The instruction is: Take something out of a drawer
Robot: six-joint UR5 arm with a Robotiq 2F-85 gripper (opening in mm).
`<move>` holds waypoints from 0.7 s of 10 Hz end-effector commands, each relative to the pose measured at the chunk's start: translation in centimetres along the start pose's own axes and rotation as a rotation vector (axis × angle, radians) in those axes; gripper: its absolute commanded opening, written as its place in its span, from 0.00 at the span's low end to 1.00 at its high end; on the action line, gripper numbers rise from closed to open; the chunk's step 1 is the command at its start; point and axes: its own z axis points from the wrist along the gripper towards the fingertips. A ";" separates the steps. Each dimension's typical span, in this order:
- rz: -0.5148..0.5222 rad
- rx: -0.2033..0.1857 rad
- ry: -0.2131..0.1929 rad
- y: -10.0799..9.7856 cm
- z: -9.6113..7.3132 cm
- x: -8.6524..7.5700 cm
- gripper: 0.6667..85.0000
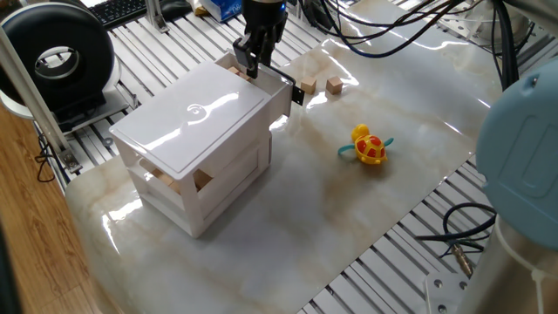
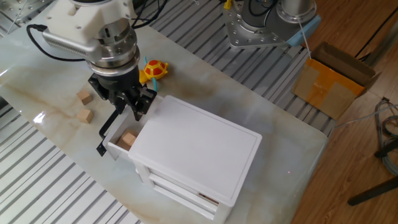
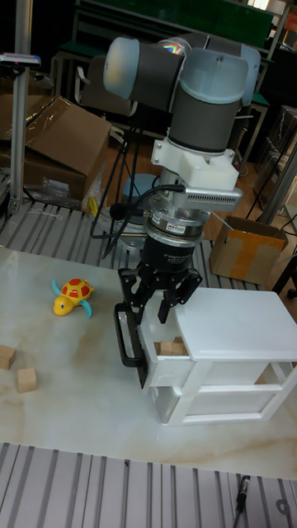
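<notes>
The drawer (image 2: 115,144) is the top tier of the white two-tier box (image 2: 199,149) and stands pulled partly out, its black knob (image 3: 124,334) on the front. A tan wooden block (image 2: 129,139) lies inside it, also visible in the tall view as the block (image 3: 172,347). My gripper (image 2: 127,104) hangs just over the open drawer, pointing down, its fingers spread and holding nothing. From the tall view the gripper (image 3: 158,313) sits right above the block. In one fixed view the gripper (image 1: 247,63) is at the far end of the drawer (image 1: 281,85).
A yellow and red toy turtle (image 1: 370,146) lies on the marble table to the side of the box. Two loose wooden cubes (image 2: 84,96) (image 2: 85,116) rest beyond the drawer front. The lower tier holds wooden pieces (image 1: 202,179). A cardboard box (image 2: 333,81) stands off the table.
</notes>
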 end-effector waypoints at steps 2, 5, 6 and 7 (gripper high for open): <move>-0.074 0.060 0.001 -1.6 -0.2 0.0 0.51; -0.048 0.050 0.006 -1.3 -0.2 0.1 0.51; -0.049 0.059 0.006 -1.5 -0.2 0.1 0.50; -0.048 0.049 -0.001 -1.3 -0.2 0.0 0.50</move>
